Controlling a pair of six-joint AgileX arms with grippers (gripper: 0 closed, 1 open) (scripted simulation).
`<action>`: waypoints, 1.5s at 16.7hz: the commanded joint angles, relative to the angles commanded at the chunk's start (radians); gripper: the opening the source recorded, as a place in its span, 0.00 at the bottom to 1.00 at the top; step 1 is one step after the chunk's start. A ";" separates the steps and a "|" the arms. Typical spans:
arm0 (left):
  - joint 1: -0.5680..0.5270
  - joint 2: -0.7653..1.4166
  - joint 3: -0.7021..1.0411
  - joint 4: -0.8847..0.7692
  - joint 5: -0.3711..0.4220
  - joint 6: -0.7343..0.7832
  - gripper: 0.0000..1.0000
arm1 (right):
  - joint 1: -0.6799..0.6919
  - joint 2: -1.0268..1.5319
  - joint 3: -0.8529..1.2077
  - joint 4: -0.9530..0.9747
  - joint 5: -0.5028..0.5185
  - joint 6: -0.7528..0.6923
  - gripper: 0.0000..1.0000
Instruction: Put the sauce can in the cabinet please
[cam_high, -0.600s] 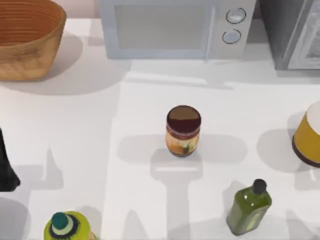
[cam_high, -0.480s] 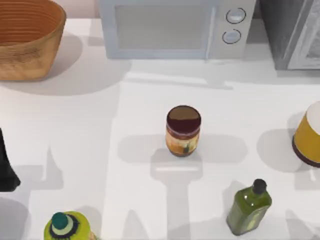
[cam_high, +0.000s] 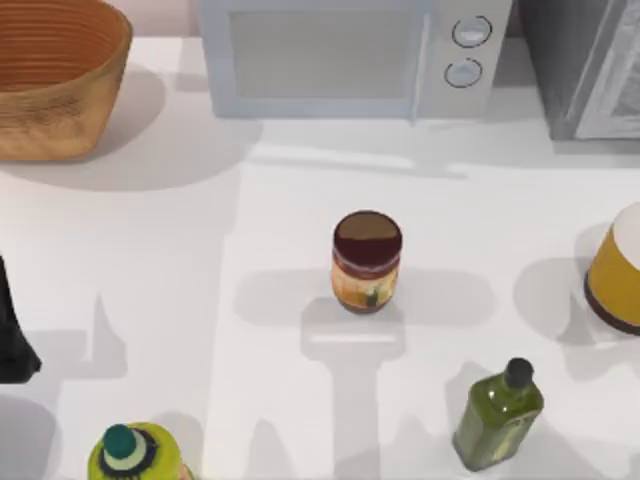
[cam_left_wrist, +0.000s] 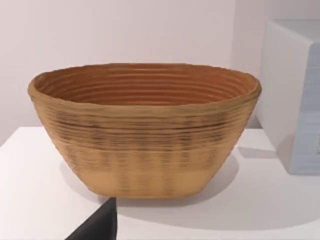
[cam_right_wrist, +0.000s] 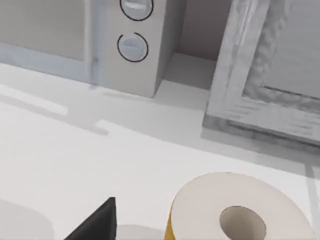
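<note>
The white desk (cam_high: 150, 250) carries the sauce can (cam_high: 367, 262) upright and ungrasped; whether either gripper is spread cannot be told. Nearing it, a gripper could topple it or clip the oil bottle (cam_high: 497, 415).

A white table (cam_high: 150, 250) is spreading out below me, soft shadows are lying across it, and a pale pinkish wall (cam_left_wrist: 125, 30) is standing behind.

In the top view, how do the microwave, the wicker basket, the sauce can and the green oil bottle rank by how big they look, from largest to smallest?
1. Microwave, partly cut off by the frame.
2. Wicker basket, also cut off.
3 and 4. Sauce can and green oil bottle look about alike; I would not rank them.
</note>
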 joint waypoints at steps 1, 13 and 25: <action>0.000 0.000 0.000 0.000 0.000 0.000 1.00 | 0.013 0.092 0.050 -0.018 -0.035 -0.039 1.00; 0.000 0.000 0.000 0.000 0.000 0.000 1.00 | 0.217 1.235 0.735 -0.218 -0.473 -0.642 1.00; 0.000 0.000 0.000 0.000 0.000 0.000 1.00 | 0.293 1.652 1.013 -0.286 -0.646 -0.875 1.00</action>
